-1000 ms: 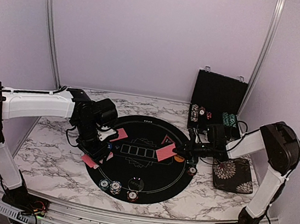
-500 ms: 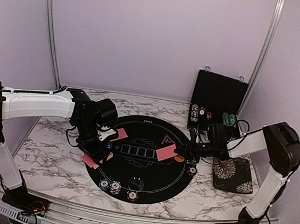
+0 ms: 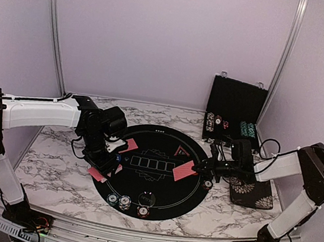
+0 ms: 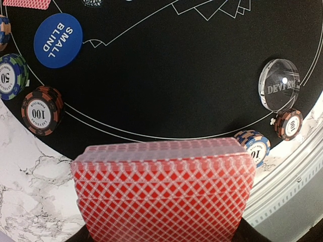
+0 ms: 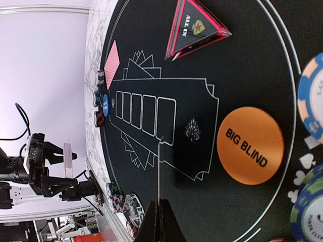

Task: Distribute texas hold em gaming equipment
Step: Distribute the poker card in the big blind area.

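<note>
two grips: left gripper clamps a card deck; right gripper pinches one card, edge-on from its wrist.

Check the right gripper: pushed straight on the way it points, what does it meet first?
Probably the black mat around its printed card boxes, the pinched red card touching first; height above it is unclear.

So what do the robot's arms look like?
The left arm and right arm are white tubes joined by chunky black joints. Thin black cables loop beside them. The left gripper and right gripper are black.
</note>
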### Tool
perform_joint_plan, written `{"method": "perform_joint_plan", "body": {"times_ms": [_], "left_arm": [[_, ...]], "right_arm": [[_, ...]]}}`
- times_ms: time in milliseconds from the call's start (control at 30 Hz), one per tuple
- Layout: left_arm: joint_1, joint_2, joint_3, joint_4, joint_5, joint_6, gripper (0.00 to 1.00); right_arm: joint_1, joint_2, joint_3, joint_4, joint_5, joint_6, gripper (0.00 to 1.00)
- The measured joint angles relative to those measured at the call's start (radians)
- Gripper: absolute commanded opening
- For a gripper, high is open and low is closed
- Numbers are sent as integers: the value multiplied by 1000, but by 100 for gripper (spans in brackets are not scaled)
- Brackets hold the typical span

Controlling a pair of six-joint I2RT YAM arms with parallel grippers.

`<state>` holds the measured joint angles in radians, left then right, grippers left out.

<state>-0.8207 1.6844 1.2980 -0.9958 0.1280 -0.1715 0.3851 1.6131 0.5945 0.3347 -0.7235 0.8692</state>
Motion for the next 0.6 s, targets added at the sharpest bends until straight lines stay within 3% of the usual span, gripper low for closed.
{"method": "perform_joint_plan", "body": {"times_ms": [200,367,600], "left_arm": [[0,0,0,0,4,1,57],[0,0,0,0,5,1,57],[0,0,0,0,6,1,56]], "right_arm": [[15,-44,-63,-7,17,15,0],[15,-94,-66,-59,60,-6,11],[28,-137,-66,-131,114,-43,14]]}}
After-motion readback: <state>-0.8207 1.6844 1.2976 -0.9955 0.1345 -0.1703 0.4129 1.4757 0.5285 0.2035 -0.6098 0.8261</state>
